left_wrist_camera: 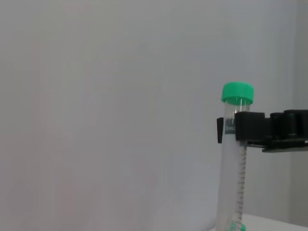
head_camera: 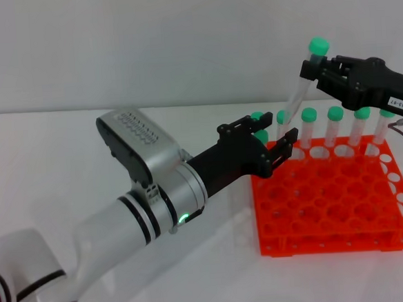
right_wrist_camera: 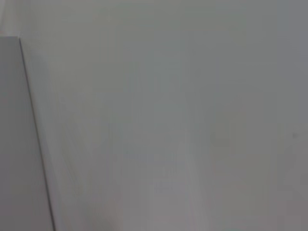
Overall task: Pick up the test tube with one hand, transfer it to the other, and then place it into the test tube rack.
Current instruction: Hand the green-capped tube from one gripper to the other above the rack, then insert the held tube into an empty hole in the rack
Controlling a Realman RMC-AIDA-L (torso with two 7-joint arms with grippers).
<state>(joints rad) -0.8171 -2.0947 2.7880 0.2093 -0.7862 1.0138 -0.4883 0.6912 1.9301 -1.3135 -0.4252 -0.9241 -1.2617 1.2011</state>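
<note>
The test tube (head_camera: pixel 298 94), clear with a green cap, is held tilted in the air by my right gripper (head_camera: pixel 311 71), the black one with the white label, which is shut on it just below the cap. Its lower end hangs over the back row of the orange-red rack (head_camera: pixel 330 208). My left gripper (head_camera: pixel 283 151), black on the white-and-silver arm, is open and empty at the rack's back left corner, below and to the left of the tube. The left wrist view shows the tube (left_wrist_camera: pixel 234 163) upright in the right gripper (left_wrist_camera: pixel 243 127). The right wrist view shows only a grey wall.
Several other green-capped tubes (head_camera: pixel 335 124) stand in the rack's back row, right beside the held tube's lower end. The rack's front rows of holes are open. A thin cable (head_camera: pixel 401 131) hangs by the right gripper. The white table (head_camera: pixel 84 152) extends to the left.
</note>
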